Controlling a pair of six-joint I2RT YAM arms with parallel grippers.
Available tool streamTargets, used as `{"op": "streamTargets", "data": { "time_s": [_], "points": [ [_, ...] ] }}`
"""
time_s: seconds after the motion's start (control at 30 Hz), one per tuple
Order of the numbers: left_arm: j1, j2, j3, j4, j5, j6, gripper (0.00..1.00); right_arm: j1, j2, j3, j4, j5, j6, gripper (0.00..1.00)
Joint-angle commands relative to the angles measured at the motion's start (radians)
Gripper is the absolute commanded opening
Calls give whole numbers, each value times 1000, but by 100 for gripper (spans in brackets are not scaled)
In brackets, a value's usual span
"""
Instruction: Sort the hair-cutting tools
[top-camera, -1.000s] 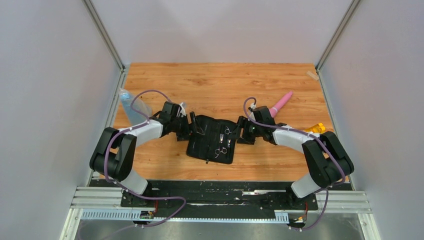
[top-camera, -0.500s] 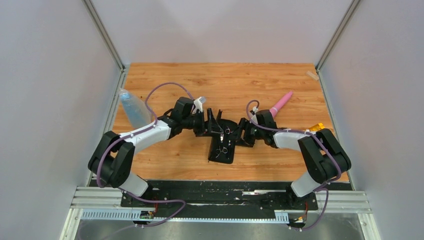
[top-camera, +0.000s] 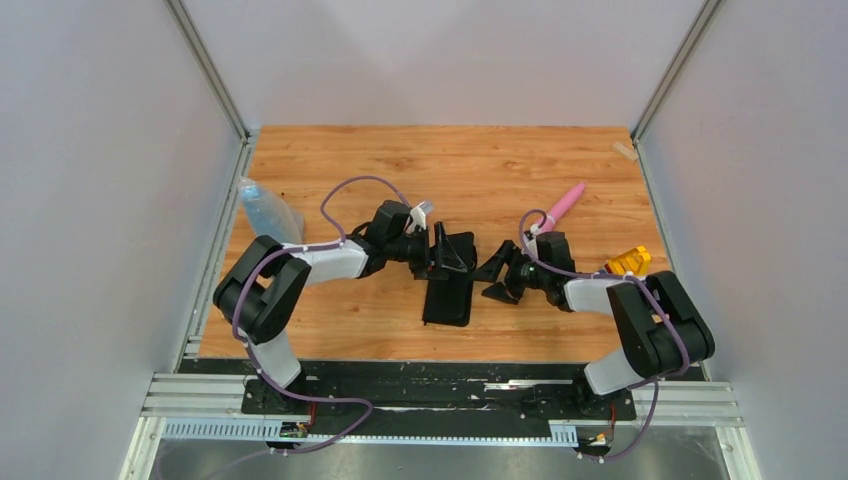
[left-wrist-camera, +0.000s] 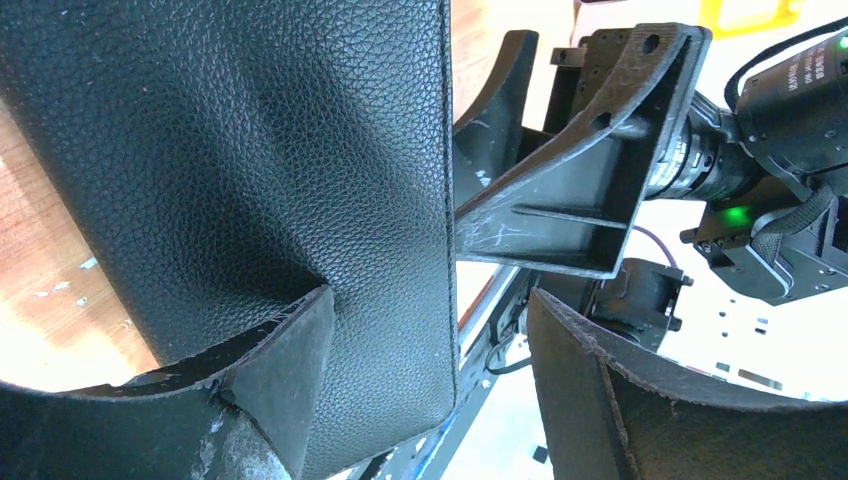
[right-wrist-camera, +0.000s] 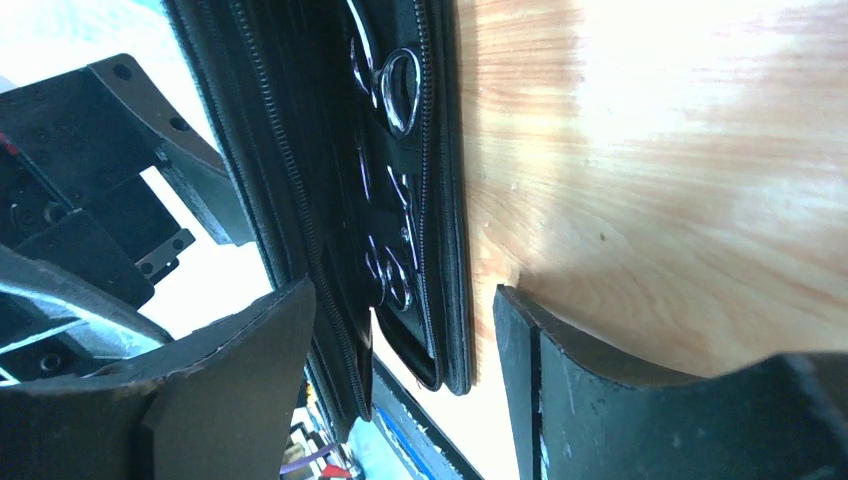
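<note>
Scissors (right-wrist-camera: 400, 75) sit strapped inside the case (top-camera: 448, 295), its flap nearly shut against the spread left claw (left-wrist-camera: 428, 300); the right claw (right-wrist-camera: 402, 292) gapes empty.

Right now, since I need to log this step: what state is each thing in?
Case: folded nearly shut, unzipped.
Scissors: inside the case.
Left gripper: open, against the outside of the case flap.
Right gripper: open, empty, beside the case.
Pink tool: lying on its side.
Bottle: lying down.
</note>
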Motion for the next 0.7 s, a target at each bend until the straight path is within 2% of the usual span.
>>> {"op": "streamTargets", "data": {
  "time_s": [0.0, 0.3, 0.5, 0.67],
  "points": [
    [-14, 34, -21, 37, -24, -8, 78, -15, -97, -10, 42, 20, 27, 68],
    [-13, 71, -13, -13, -54, 12, 78, -17, -168, -1, -13, 67, -10, 66],
    [-13, 64, -6, -20, -48, 13, 78, -16, -61, 35, -22, 42, -30, 58],
    [-13, 46, -2, -29, -45, 15, 78, -14, 72, 57, 5, -14, -33, 48]
  ]
}}
